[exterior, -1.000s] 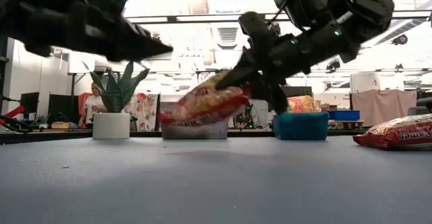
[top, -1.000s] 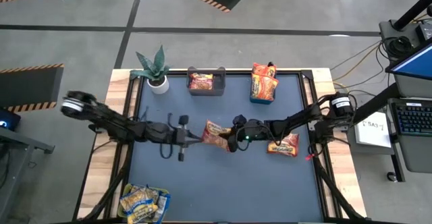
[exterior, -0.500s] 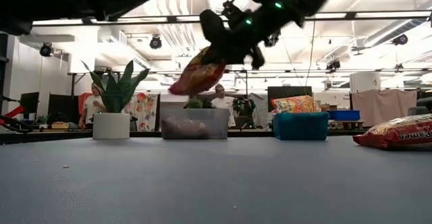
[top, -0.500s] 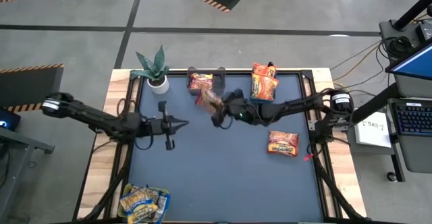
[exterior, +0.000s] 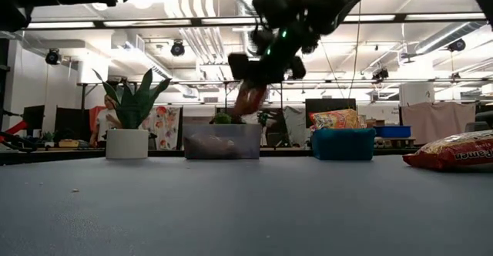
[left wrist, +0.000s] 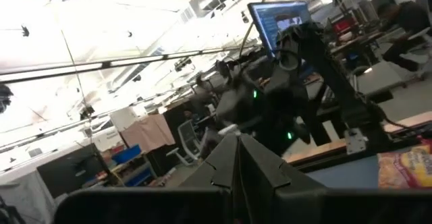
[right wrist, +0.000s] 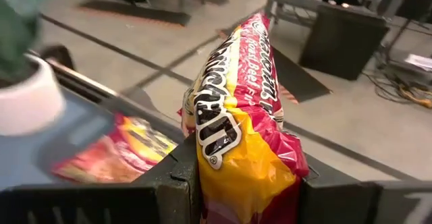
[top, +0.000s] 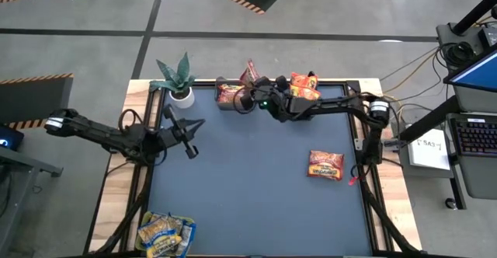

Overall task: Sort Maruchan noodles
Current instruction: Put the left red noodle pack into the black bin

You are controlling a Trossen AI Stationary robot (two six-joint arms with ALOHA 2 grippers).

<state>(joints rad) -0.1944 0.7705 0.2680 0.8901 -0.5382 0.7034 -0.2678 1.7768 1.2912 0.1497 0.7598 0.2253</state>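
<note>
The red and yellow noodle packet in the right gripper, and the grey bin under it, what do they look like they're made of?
The red and yellow noodle packet, pinched in the right gripper, looks like thin glossy plastic film: it creases and catches highlights. The grey bin seems to be translucent, slightly frosted plastic, since another packet shows dimly through its wall.

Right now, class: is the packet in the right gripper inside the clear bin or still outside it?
Outside: the packet, clamped by the right gripper, hangs above the clear bin.
</note>
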